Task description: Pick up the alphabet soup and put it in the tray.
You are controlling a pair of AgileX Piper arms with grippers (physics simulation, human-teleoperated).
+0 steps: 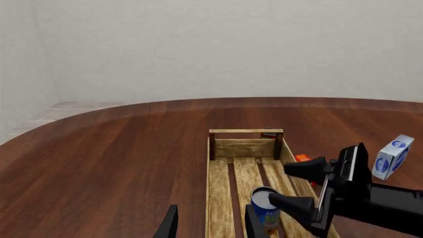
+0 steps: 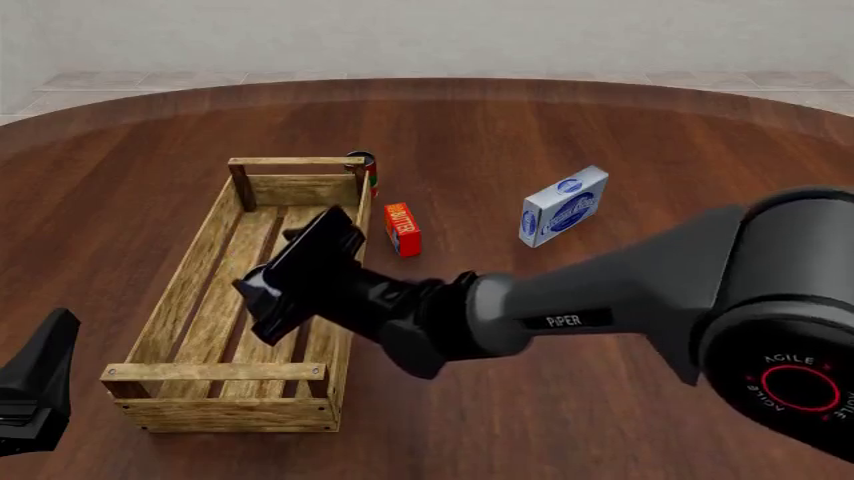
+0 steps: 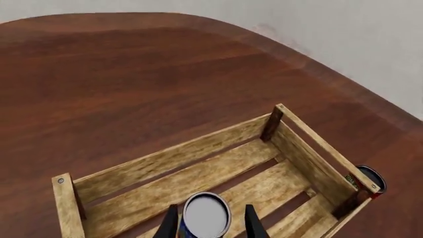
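The alphabet soup [image 1: 266, 207], a blue-labelled can with a silver-grey top, stands upright inside the tray [image 1: 244, 131], the light-wood slatted crate. My right gripper [image 1: 281, 184] reaches down into the tray with its fingers spread on either side of the can, with small gaps showing. In the right wrist view the can top [image 3: 205, 213] sits between the fingers of the right gripper [image 3: 211, 225], above the tray [image 3: 165, 158]. In the front view the right gripper [image 2: 274, 295] hides the can over the tray [image 2: 220, 372]. My left gripper [image 1: 211, 227] is open and empty near the tray's near end [image 2: 38, 385].
A dark red-and-green can [image 2: 363, 160] stands just outside the tray's far right corner. A small red box [image 2: 402, 229] lies right of the tray. A blue-and-white box [image 2: 563, 206] stands further right. The right arm stretches across the table's right half.
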